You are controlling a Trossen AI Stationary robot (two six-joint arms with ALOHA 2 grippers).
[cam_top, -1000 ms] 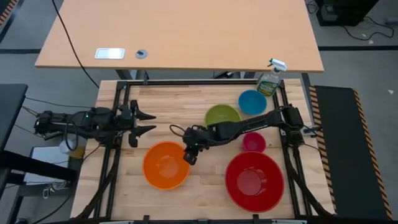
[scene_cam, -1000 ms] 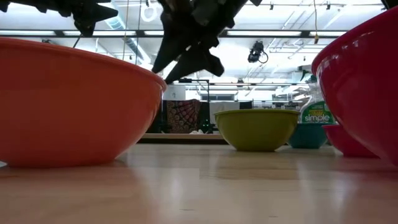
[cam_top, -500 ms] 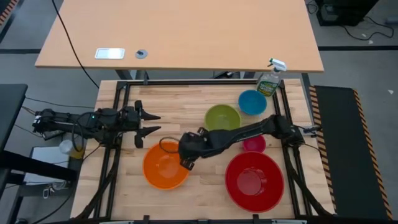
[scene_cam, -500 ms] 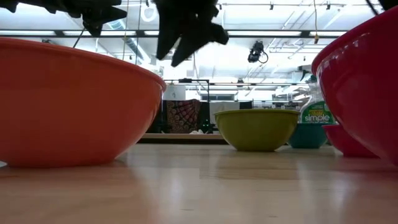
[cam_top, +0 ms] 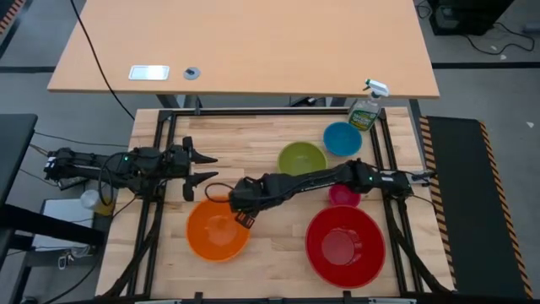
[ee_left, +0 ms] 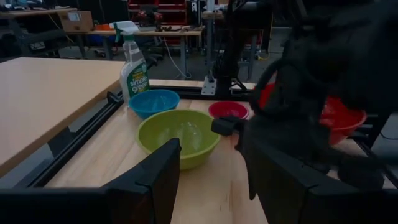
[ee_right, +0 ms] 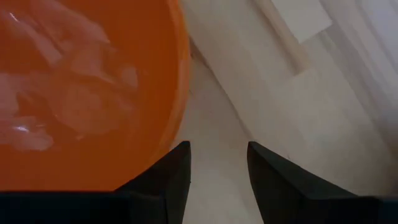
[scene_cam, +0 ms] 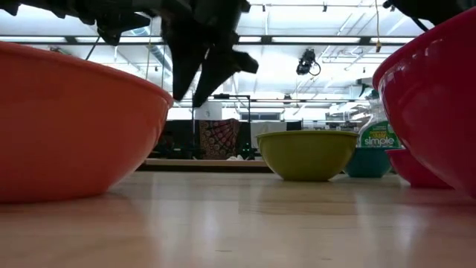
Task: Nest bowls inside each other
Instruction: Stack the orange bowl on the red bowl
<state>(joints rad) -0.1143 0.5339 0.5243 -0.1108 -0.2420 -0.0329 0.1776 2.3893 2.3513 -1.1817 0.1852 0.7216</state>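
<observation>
The orange bowl [cam_top: 218, 230] stands on its base at the table's near left. My right gripper [cam_top: 243, 215] is open and points steeply down at that bowl's far right rim. Its finger gap [ee_right: 217, 168] is over bare wood just outside the bowl. The red bowl [cam_top: 344, 245] stands near right, the lime green bowl [cam_top: 302, 157] and the blue bowl [cam_top: 342, 138] farther back. The pink bowl [cam_top: 344, 194] is partly under my right arm. My left gripper [cam_top: 202, 167] is open and level at the table's left, holding nothing. My right gripper has one finger [ee_right: 174, 171] right against the outside of the orange bowl's rim [ee_right: 178, 127], on the bowl's far right side. It meets the rim with that finger's outer side. The fingers come from above, slanting down. The bowl stays upright on the table.
A green spray bottle [cam_top: 366, 108] stands at the far right corner beside the blue bowl. Black frame rails [cam_top: 160, 143] run along the table's sides. Bare wood lies between the orange and red bowls [cam_top: 278, 245]. A second tabletop [cam_top: 245, 51] lies beyond the far edge.
My right gripper has gone toward the table's left edge and tipped more steeply downward, arriving at the orange bowl's rim. The orange bowl has slid a little along the table toward the left and near edges, staying upright.
</observation>
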